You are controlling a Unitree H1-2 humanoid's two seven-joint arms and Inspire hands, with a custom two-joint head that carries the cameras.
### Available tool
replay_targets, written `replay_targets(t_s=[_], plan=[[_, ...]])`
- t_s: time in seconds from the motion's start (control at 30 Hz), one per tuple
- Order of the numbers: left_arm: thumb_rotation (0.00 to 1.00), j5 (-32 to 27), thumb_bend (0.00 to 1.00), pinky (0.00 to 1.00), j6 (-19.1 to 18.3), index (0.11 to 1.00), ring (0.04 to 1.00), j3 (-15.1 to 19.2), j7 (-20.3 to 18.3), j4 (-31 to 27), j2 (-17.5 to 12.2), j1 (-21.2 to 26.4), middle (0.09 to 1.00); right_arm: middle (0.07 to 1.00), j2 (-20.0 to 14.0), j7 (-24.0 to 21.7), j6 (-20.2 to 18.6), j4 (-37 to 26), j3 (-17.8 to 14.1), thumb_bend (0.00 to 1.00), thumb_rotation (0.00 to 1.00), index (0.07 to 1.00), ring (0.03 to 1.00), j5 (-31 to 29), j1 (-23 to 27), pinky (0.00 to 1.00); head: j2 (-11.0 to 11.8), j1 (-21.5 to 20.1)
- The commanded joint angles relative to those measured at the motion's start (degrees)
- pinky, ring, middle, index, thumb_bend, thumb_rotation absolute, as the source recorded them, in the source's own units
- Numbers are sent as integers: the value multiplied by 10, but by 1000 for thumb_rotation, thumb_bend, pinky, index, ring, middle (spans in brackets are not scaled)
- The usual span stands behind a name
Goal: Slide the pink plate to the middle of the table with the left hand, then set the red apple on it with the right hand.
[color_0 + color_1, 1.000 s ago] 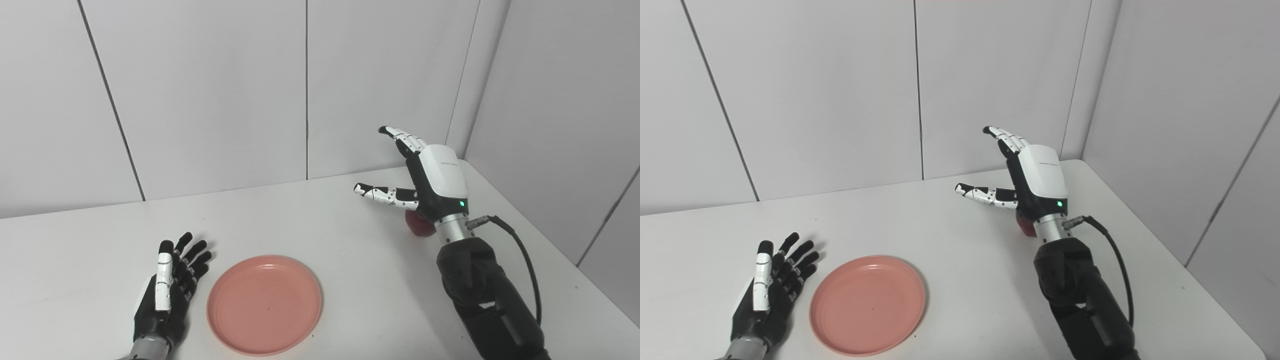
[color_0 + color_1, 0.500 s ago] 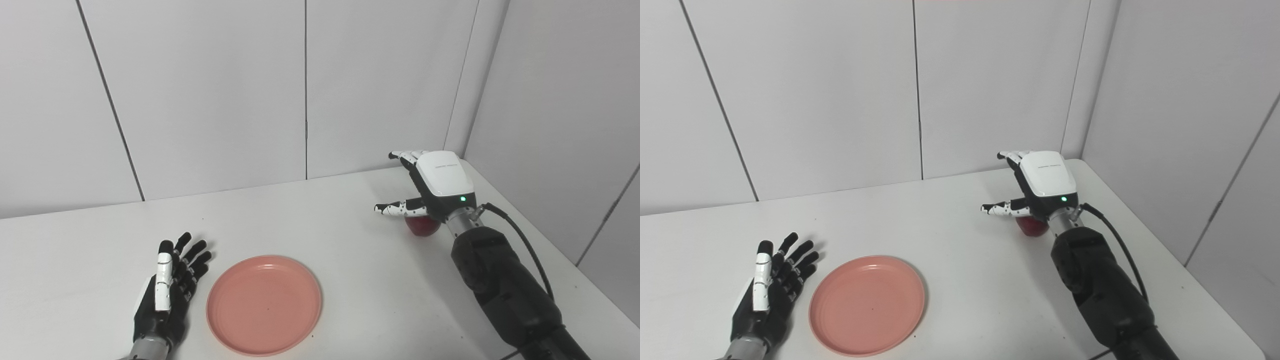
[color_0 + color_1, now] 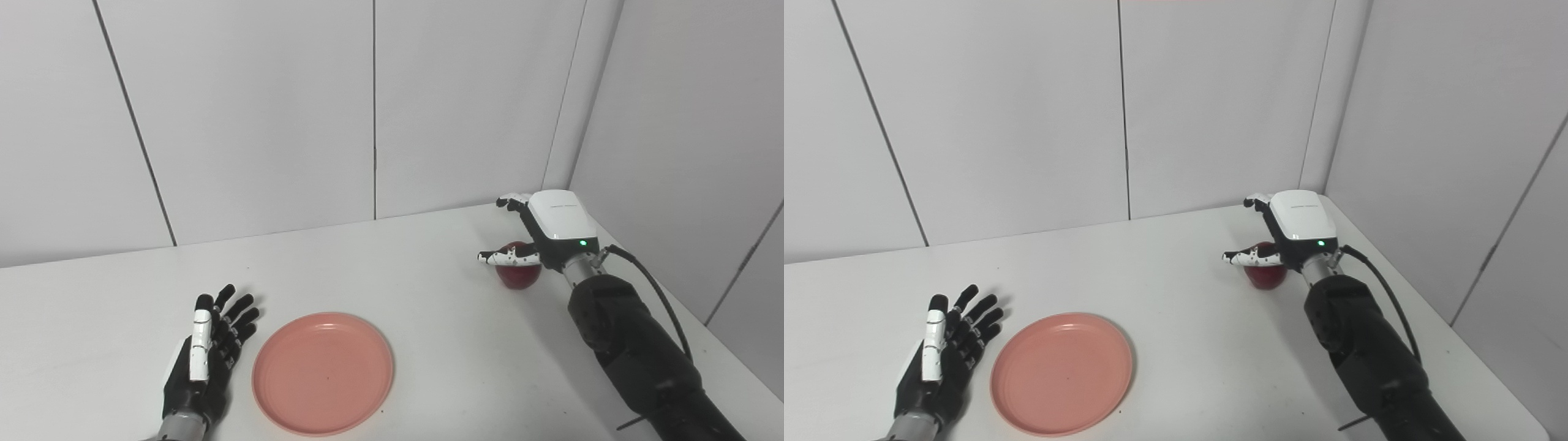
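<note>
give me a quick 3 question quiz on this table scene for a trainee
1. True or false: the red apple already lies on the pink plate.
2. Which hand is over the apple? A) left hand B) right hand
3. Fill in: the left hand rests open on the table, just to the ____ of the plate.

Key:
1. False. The apple sits on the table near the far right corner, apart from the plate.
2. B. The right hand is over it, fingers apart and not yet closed.
3. left
</note>
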State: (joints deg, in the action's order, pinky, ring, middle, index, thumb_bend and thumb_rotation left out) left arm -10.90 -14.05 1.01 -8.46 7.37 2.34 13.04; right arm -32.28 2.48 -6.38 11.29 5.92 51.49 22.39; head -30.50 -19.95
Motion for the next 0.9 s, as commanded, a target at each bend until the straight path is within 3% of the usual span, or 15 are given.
replay_targets(t_s=[0.0,0.87], plan=[[990,-1,621,927,-24,915,879,-2,2,12,-3,-7,884,723,-15,11,-7,-5,-8,908,653,732,705,-5,25,624,0,0],[999,-3,625,927,-42,918,873,-8,2,-2,-4,-8,886,726,-13,18,-17,47,5,904,660,745,689,-19,18,611,-6,7]])
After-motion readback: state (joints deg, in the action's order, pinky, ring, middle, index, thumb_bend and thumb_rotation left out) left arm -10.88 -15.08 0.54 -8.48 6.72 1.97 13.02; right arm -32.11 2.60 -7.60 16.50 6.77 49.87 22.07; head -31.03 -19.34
